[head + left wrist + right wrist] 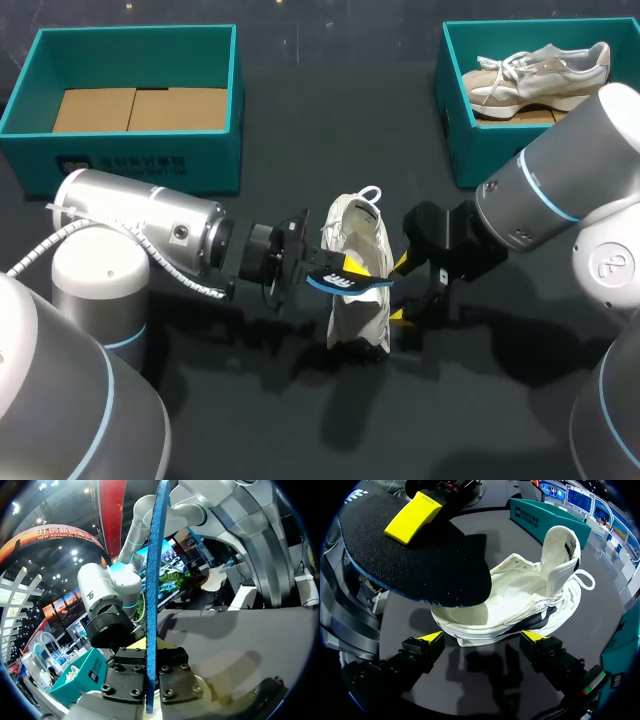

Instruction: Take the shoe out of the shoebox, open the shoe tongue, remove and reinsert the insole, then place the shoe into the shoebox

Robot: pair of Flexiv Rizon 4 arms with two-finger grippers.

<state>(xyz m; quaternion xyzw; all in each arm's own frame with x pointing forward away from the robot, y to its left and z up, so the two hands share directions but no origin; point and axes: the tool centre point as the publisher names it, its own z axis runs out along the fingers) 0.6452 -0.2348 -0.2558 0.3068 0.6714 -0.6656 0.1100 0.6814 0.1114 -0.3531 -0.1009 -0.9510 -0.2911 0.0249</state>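
White sneaker [360,240] sits on the dark table [300,420] in the head view, between both grippers. The left gripper [338,270] is clamped on a blue-edged insole [355,284], which it holds over the sneaker's opening. The right gripper [400,290] is just beside the sneaker, fingers spread.

Left wrist view: the insole [152,580] stands edge-on, pinched between this gripper's [150,645] fingers.

Right wrist view: the sneaker [520,605] lies just ahead of the right gripper's [482,636] parted yellow tips. The insole's [410,565] black face hangs above it.

Insole [420,565]: rough cloth (foam-edged).
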